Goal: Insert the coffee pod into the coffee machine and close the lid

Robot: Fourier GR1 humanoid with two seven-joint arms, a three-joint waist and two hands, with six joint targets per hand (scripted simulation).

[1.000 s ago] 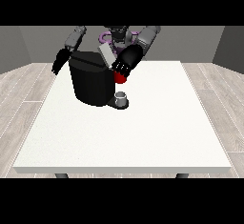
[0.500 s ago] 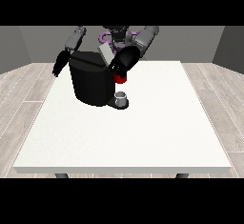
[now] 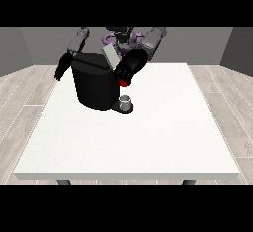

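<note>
the hand at the view's right [image 3: 129, 68] hovers at the machine [image 3: 96, 85] top, fingers unreadable, red pod partly seen under it; if it presses the raised lid [image 3: 110, 57] off-centre, the lid may not seat.

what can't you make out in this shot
Front view, the only one:
- Pod: only partly seen, red, under the hand at the view's right; a grey thing sits at the machine's base.
- Hand at the view's right: too small and dark to read its fingers.
- Hand at the view's left: the same.

hand at the view's right [image 3: 129, 69]: finger pose unreadable | coffee machine [image 3: 96, 83]: partly covered
</note>
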